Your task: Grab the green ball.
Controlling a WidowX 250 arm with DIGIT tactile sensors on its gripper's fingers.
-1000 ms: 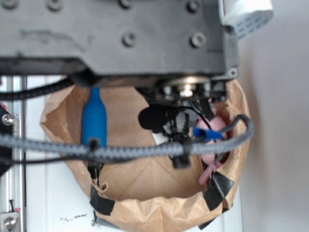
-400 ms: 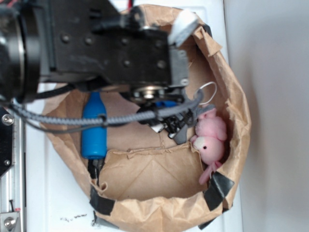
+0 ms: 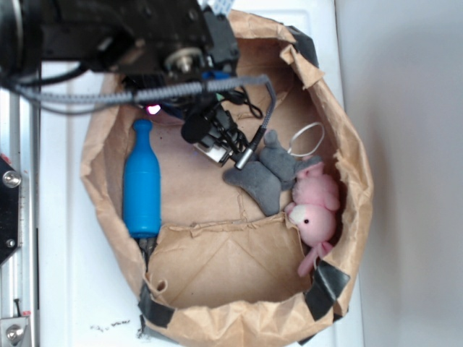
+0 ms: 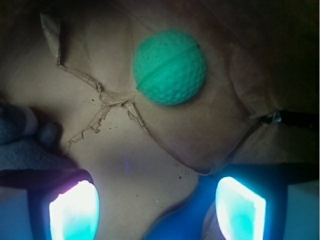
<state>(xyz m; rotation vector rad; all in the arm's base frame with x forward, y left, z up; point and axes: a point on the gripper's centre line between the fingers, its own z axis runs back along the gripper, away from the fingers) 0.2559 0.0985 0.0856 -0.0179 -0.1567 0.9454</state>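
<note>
The green ball (image 4: 170, 67) is mint-coloured and dimpled. It rests on the brown paper floor of the bag, in the upper middle of the wrist view. My gripper (image 4: 157, 210) is open, with its two glowing fingers (image 4: 75, 210) at the bottom edge. The ball lies ahead of the fingers, apart from them, and nothing is gripped. The top of the blue bottle (image 4: 195, 215) pokes in beside the right finger. In the exterior view the arm (image 3: 145, 36) hides the ball and most of the fingers.
A crumpled paper bag (image 3: 354, 173) walls everything in. The blue bottle (image 3: 141, 188) lies along its left side. A grey plush (image 3: 264, 173) and a pink plush (image 3: 315, 210) lie at the right. The grey plush (image 4: 20, 142) also shows left of the fingers.
The arm has swung toward the upper left end of the bag, uncovering the grey and pink plush toys. The bottle and toys have not moved.
</note>
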